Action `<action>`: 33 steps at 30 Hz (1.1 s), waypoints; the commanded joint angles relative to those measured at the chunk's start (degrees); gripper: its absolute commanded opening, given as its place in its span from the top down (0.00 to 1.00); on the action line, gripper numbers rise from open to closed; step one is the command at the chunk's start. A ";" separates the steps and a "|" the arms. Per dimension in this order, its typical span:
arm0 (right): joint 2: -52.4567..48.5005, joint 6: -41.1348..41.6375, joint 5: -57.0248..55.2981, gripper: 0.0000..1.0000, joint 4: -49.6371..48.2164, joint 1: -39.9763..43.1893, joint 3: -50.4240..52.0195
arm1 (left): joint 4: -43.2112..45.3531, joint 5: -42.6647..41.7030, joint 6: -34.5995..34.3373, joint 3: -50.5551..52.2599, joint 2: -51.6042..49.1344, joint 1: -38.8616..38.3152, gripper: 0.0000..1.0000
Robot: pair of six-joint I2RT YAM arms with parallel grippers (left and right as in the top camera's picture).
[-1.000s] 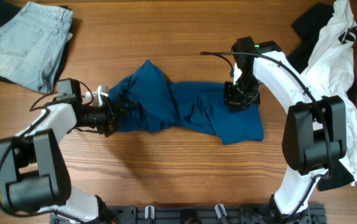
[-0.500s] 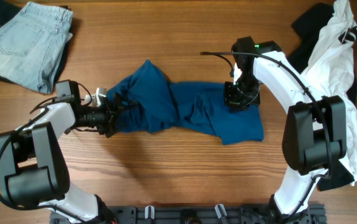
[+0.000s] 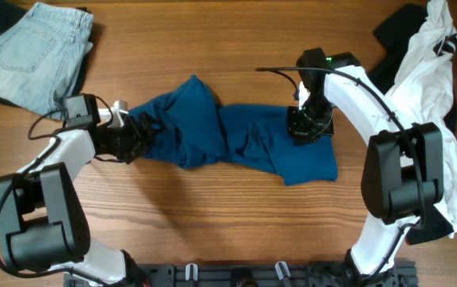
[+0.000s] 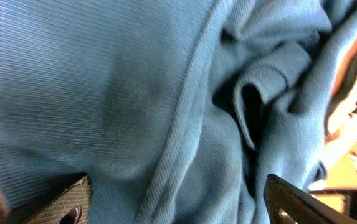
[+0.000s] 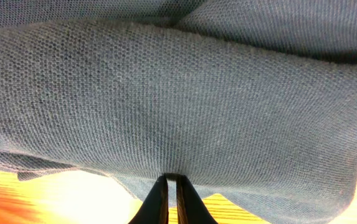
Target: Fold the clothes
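The clothes (image 3: 212,135), a wrinkled teal-blue shirt, lie bunched in a long strip across the middle of the table. My left gripper (image 3: 140,131) is pushed into the shirt's left end. In the left wrist view its gripper (image 4: 178,205) stands open, and folds of the shirt (image 4: 103,93) fill the wide gap between the two fingers. My right gripper (image 3: 304,127) sits on the shirt's right part. In the right wrist view the gripper (image 5: 171,182) is shut, pinching a lifted fold of the shirt (image 5: 178,93) above the wood.
Pale-blue denim jeans (image 3: 33,52) lie at the far left corner on dark cloth. A white garment with black cloth (image 3: 435,96) is piled along the right edge, beside the right arm. Bare wood lies in front of the shirt.
My left gripper has moved toward the far side of the table and into the shirt's left end, which shifted with it. The right gripper has stayed where it was.
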State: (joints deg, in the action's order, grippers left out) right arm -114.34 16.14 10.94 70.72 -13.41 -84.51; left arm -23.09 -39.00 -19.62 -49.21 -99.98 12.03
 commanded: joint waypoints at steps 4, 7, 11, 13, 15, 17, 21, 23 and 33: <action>-0.74 -1.18 0.74 0.94 0.50 -0.22 0.13 | -0.17 13.73 4.57 -0.74 -0.28 -1.36 0.26; -0.74 -1.18 0.76 0.94 0.94 -0.22 0.13 | -0.20 15.23 4.66 -0.74 -0.31 -4.68 0.07; -0.74 -1.20 0.76 0.95 1.40 -0.22 0.13 | 0.79 16.20 4.55 -0.74 -0.31 -11.96 0.13; -0.74 -1.18 0.76 0.94 1.57 -0.22 0.13 | 1.92 16.79 3.96 -0.74 -0.31 -16.02 0.13; -0.74 -1.53 0.76 0.95 1.92 -0.22 0.13 | 2.82 18.03 3.34 -0.74 -0.31 -19.78 0.19; -0.74 -2.29 0.76 0.95 2.27 -0.22 0.13 | 3.19 19.43 2.03 -0.74 -0.31 -22.58 0.37; -0.74 -2.64 0.76 0.96 2.82 -0.22 0.13 | 2.97 20.87 -0.90 -0.74 -0.31 -24.35 0.96; -0.74 -2.67 0.76 0.96 2.82 -0.22 0.13 | 2.75 21.14 -2.27 -0.74 -0.31 -23.78 0.96; -0.74 -2.89 0.76 0.95 2.89 -0.22 0.13 | -3.80 24.96 -5.31 -0.74 -0.31 -18.29 0.96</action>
State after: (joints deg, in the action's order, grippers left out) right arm -114.34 14.61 10.96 73.30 -13.41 -84.51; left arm -24.18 -18.92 -23.42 -50.81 -99.44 -9.37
